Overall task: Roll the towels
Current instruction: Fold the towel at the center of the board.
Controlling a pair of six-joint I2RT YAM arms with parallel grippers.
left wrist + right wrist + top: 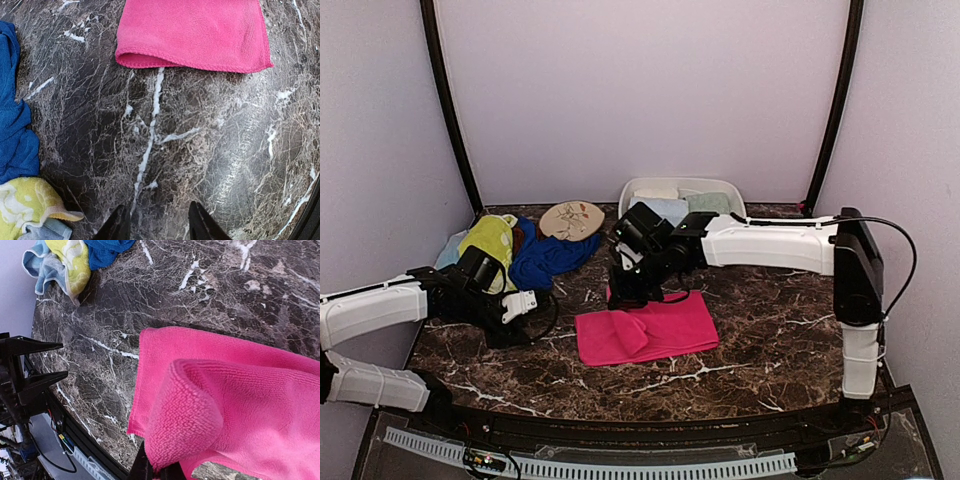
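From above, a hot pink soft cloth towel [655, 328] lies mid-table on the dark veined marble table [770, 340], with the right claw [623, 296] over its left half. The left wrist view shows the left claw [159, 227] spread over bare marble, apart from the towel. The right wrist view shows the right claw pinching a raised fold of that towel.

The tabletop [760, 350] had a dark brown marble look, polished and glossy, with white veins and a soft glare. The pink towel [660, 328] near its middle was matt, fuzzy cloth with a fine looped pile and a stitched hem. By the far left corner the blue towel [548, 258] and the yellow-green towel [492, 240] looked just as soft and napped. The basin [638, 186] at the far edge was smooth white plastic. The left gripper [157, 206] looked like matt black plastic.
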